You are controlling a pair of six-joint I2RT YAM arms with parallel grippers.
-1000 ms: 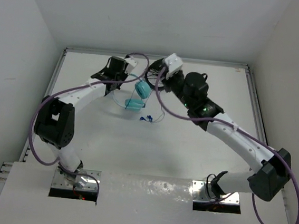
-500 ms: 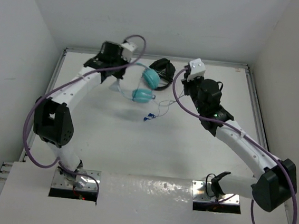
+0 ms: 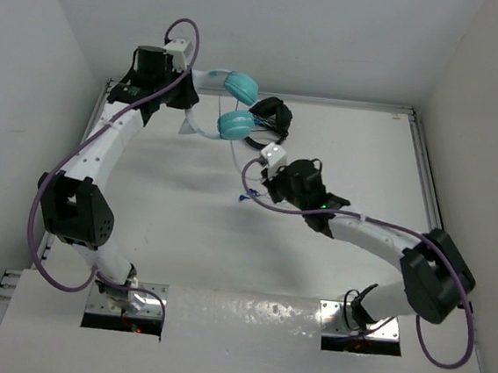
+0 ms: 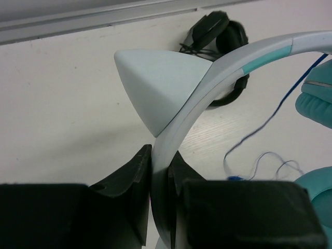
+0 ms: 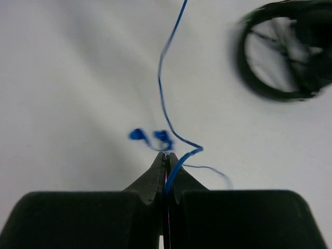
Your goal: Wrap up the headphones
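The turquoise headphones hang in the air at the back left, two round cups one above the other. My left gripper is shut on their pale headband, beside a white pointed ear on the band. The thin blue cable drops from the cups to the table. My right gripper is shut on that cable, low over the table. The cable's blue plug end lies just past the fingertips.
Black headphones with a coiled black cable lie on the table at the back, just right of the turquoise cups, and also show as black headphones in the right wrist view. A raised rim runs along the table's far edge.
The left arm has lifted the headphones up and back to the left. The right gripper has swung from the back towards the table's middle, down near the cable's plug end.
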